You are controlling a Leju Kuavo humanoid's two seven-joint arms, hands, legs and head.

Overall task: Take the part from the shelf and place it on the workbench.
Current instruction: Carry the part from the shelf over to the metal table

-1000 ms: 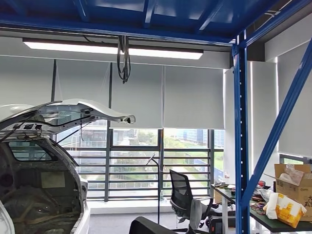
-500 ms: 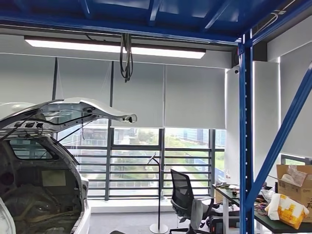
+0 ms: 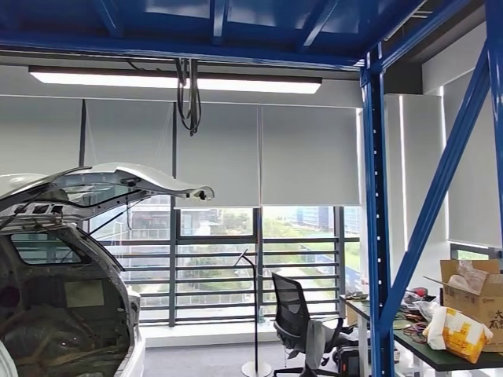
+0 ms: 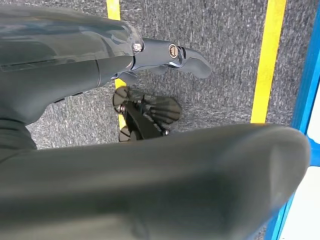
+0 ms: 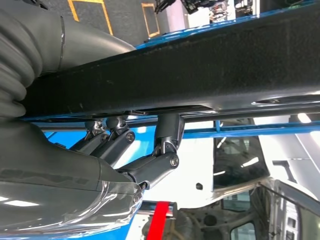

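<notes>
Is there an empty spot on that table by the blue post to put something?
Only a little. The table shows a bare dark strip along its near edge, under the yellow bag. Behind that it is crowded with the cardboard box and tangled cables.

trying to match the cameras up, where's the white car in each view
head: white car at lower left, tailgate raised.
left wrist: not in it.
right wrist: toward the lower right corner.
Shared landmark: the blue frame.
</notes>
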